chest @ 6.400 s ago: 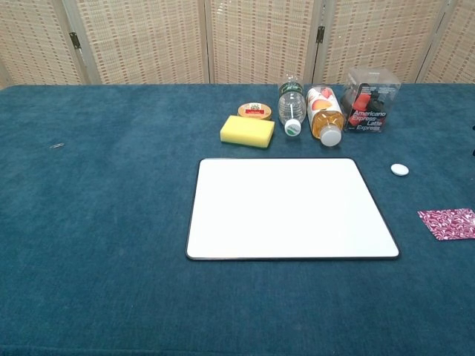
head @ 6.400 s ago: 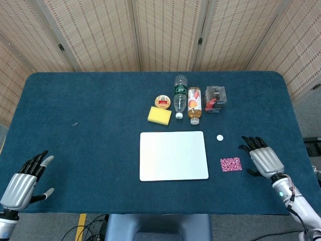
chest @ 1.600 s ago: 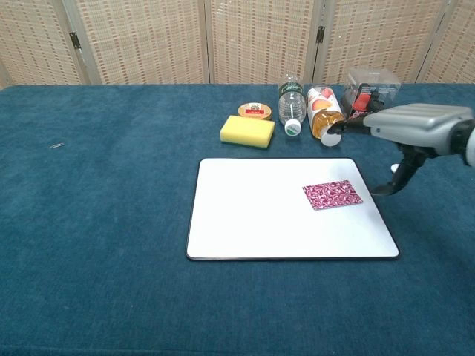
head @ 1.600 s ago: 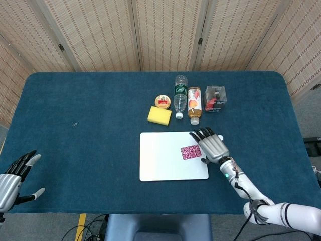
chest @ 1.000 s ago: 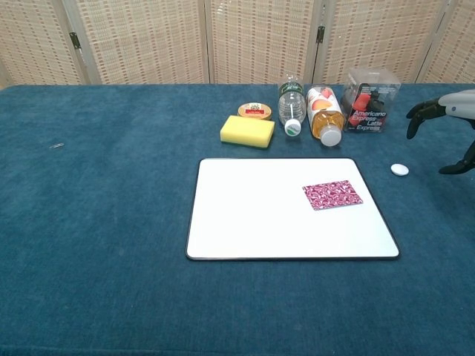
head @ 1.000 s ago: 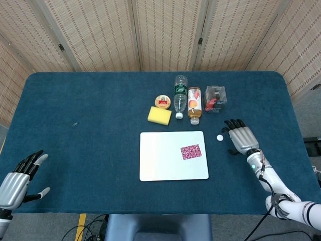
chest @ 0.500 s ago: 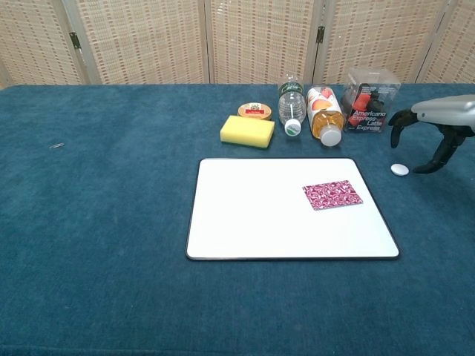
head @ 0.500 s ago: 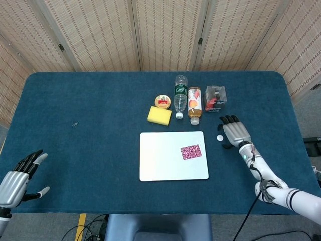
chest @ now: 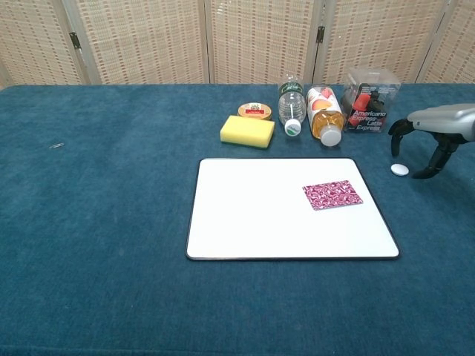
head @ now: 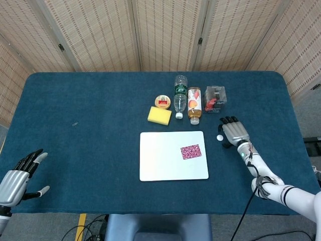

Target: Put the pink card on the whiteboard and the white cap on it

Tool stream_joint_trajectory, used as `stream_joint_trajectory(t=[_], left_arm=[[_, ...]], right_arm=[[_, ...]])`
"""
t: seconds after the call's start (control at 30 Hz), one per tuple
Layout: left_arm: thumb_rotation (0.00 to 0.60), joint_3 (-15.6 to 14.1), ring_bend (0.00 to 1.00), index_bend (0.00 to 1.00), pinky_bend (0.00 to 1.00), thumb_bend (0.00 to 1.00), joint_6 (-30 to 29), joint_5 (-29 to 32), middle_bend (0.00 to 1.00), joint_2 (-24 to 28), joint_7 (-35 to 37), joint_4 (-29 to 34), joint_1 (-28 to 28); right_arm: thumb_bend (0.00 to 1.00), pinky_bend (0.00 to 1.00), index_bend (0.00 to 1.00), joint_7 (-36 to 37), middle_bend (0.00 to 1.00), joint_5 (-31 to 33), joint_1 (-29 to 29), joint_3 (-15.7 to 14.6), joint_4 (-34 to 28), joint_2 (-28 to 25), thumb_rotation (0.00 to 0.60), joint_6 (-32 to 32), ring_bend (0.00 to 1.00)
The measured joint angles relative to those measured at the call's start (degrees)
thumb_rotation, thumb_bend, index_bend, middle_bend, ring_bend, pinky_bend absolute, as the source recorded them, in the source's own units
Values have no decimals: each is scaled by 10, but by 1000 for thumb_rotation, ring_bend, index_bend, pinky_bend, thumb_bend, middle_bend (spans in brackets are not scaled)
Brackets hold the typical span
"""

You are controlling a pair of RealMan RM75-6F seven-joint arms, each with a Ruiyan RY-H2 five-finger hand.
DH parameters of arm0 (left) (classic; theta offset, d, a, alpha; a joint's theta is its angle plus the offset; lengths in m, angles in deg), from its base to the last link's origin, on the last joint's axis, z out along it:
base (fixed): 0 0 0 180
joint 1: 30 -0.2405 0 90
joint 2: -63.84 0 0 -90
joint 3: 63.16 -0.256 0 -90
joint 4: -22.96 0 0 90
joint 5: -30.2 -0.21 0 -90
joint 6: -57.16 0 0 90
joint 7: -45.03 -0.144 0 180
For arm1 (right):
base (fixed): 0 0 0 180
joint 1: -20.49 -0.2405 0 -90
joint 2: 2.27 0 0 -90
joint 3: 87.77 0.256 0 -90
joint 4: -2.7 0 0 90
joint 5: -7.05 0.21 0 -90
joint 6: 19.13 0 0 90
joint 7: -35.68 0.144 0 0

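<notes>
At the right side of the table (head: 75,95), the right hand (head: 234,132) hangs palm-down over the blue cloth with its fingers spread and curved downward, holding nothing. In the chest view its fingertips (chest: 395,136) arch over the white cap (chest: 399,169), which lies on the cloth just beneath and between finger and thumb; whether any fingertip touches it cannot be told. In the head view the cap sits just beside the hand's inner edge, off the right edge of the whiteboard (head: 165,160).

The pink card (head: 190,151) lies flat on the whiteboard, in its right half, near the right edge and slightly tilted. The rest of the board is bare white.

Behind the board, a row of items stands near the table's middle: a yellow sponge (head: 159,115), a small round tin (head: 162,101) with a red label just behind it, a clear water bottle (head: 180,95) lying with its cap toward the board, an orange juice bottle (head: 194,104) lying the same way just beside it, and a clear plastic box (head: 215,99) with red and black contents, nearest the right hand.

Far to the left, a small dark clip (head: 75,123) lies alone on the cloth.

The left hand (head: 17,179) is at the near left corner, well apart from everything, fingers apart and empty.
</notes>
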State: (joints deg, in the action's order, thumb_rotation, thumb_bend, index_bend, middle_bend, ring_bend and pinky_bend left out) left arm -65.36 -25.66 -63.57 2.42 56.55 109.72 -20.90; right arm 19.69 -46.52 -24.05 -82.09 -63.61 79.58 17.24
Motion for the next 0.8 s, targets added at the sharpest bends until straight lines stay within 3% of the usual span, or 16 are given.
stream_joint_trajectory(t=[0.8], left_arm=[[600,4,94,0,192,218,14,15,65,-1,10,-7,6]], right_arm=[[185,0,458,35,119,-21,-15,3,76,41,600,-36,0]])
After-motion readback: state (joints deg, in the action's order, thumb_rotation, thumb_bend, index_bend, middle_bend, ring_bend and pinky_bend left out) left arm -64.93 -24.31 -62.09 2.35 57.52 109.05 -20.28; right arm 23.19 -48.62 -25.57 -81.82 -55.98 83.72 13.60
